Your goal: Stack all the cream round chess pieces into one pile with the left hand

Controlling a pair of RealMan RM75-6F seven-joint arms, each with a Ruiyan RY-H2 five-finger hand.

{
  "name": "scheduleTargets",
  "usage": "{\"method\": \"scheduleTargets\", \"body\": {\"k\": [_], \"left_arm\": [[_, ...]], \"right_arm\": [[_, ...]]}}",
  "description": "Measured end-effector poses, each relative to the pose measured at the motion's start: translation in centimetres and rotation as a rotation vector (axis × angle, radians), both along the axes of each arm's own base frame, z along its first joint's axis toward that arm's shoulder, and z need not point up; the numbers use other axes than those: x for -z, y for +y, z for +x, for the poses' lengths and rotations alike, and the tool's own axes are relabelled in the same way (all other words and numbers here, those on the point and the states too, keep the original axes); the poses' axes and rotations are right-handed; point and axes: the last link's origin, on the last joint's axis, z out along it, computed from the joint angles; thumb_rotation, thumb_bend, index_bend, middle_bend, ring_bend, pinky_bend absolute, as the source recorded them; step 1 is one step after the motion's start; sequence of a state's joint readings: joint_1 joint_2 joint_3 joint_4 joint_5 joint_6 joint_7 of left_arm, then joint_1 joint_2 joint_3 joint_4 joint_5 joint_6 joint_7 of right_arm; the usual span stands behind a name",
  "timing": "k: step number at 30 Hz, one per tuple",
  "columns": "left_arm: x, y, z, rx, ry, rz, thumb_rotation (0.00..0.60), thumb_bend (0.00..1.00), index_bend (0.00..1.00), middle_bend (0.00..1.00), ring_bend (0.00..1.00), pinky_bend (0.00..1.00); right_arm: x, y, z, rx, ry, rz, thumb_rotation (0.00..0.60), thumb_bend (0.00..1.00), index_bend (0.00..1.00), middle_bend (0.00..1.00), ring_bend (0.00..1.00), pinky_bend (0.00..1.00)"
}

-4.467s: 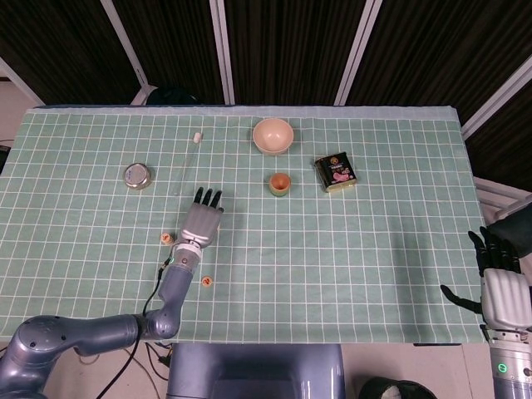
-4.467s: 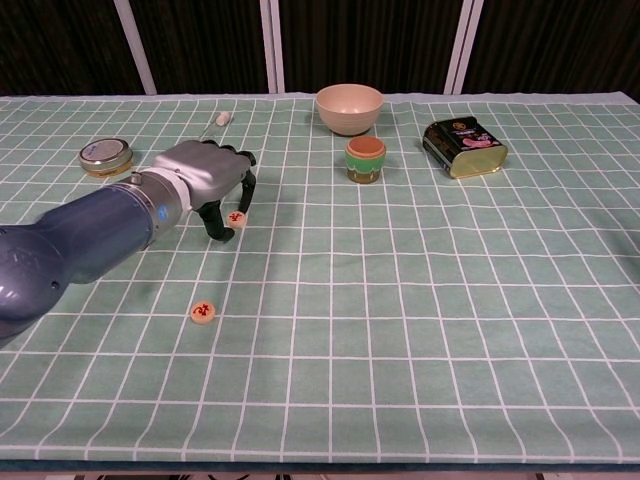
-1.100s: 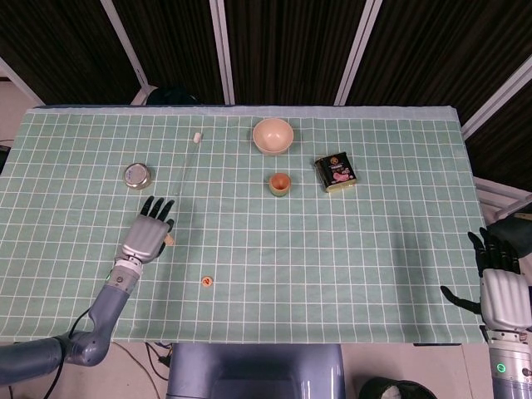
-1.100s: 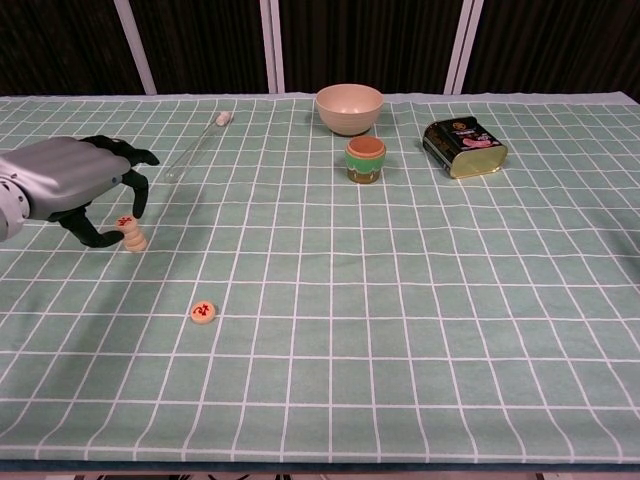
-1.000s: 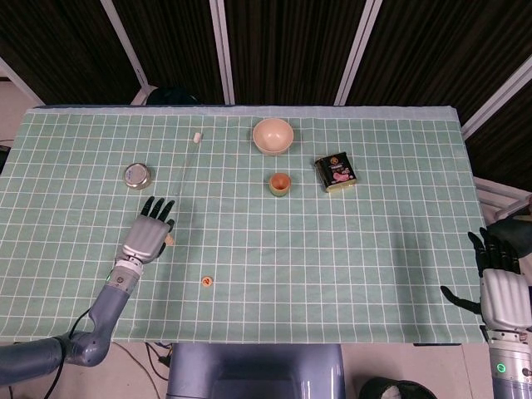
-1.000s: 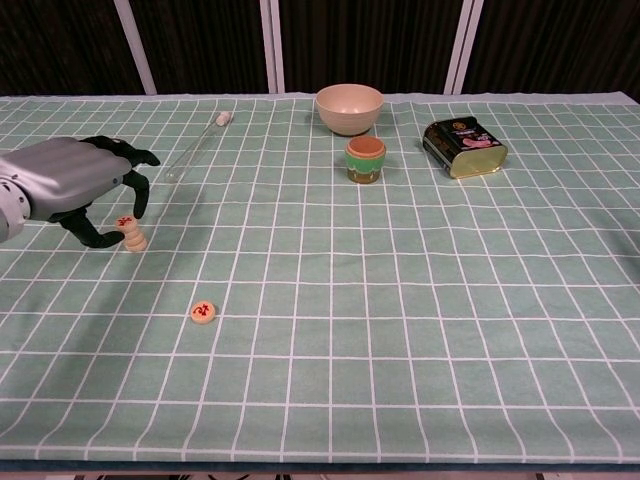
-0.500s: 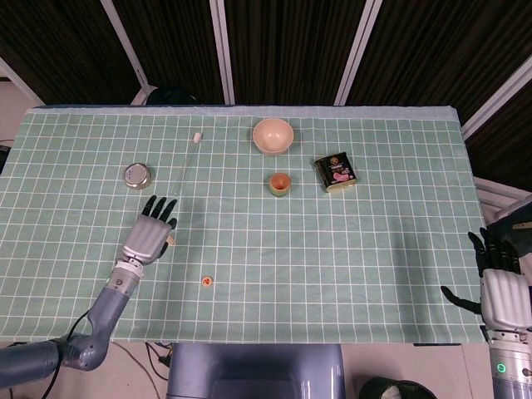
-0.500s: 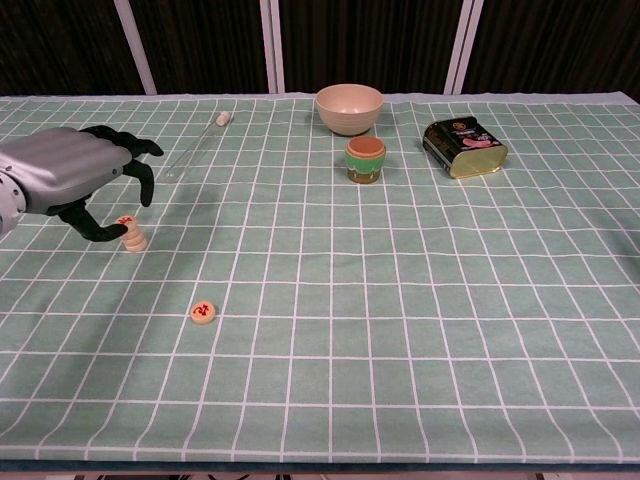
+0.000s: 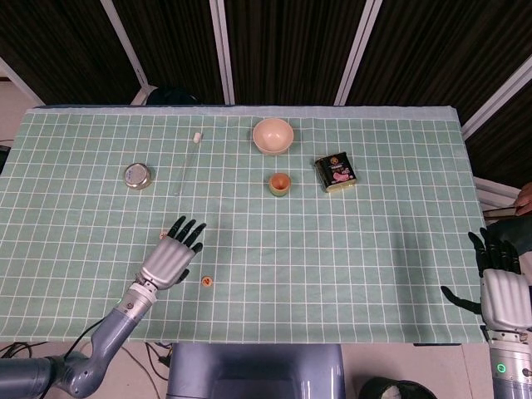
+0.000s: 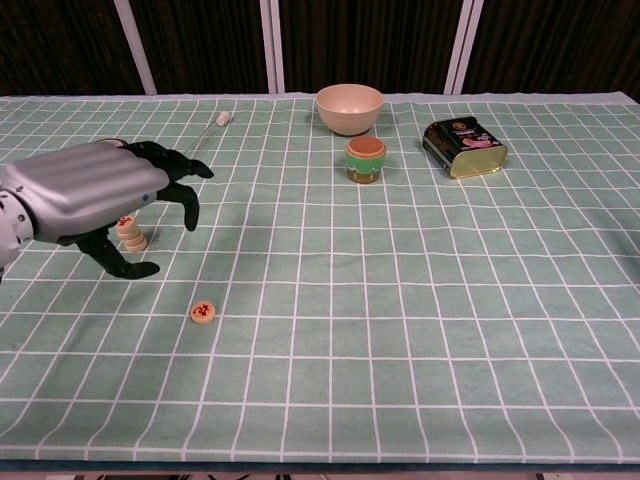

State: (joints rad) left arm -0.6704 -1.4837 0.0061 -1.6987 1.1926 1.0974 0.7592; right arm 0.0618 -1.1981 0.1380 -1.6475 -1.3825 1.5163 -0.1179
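A small pile of cream round pieces (image 10: 131,233) with red marks stands on the green checked cloth; in the head view only its edge (image 9: 163,235) shows beside my left hand. A single cream piece (image 10: 203,312) (image 9: 205,282) lies flat nearer the front edge. My left hand (image 10: 95,195) (image 9: 170,256) hovers over the cloth with fingers spread, holding nothing, between the pile and the single piece. My right hand (image 9: 501,293) rests off the table's right front corner with its fingers apart and nothing in it.
At the back stand a cream bowl (image 10: 349,107), an orange-and-green cup (image 10: 365,159) and a dark tin (image 10: 464,146). A round metal tin (image 9: 137,174) sits at the left, with a thin clear stick (image 9: 187,161) nearby.
My left hand let go of the piece on the pile, opened its fingers and moved right and toward the front edge, nearer the single piece.
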Motion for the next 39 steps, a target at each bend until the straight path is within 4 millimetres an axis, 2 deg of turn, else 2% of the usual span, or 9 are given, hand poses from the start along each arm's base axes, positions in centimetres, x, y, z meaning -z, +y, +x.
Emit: {"method": "scheduleTargets", "body": {"k": [13,39], "left_arm": [[2.4,-1.0,-0.4,0.027,-0.001,-0.091,0.6,0.24,0.41,0.05,0.0,0.0],[4.1,-1.1,-0.3,0.048,0.016,-0.11,0.6,0.27,0.45,0.05,0.0,0.0]], "right_arm": [[0.0,0.0,0.0,0.003,-0.003,-0.002,0.6,0.23,0.09,0.01,0.0,0.0],[-0.1,0.0,0.0,0.003,-0.01,-0.004,0.6,0.23,0.09,0.01,0.0,0.0]]}}
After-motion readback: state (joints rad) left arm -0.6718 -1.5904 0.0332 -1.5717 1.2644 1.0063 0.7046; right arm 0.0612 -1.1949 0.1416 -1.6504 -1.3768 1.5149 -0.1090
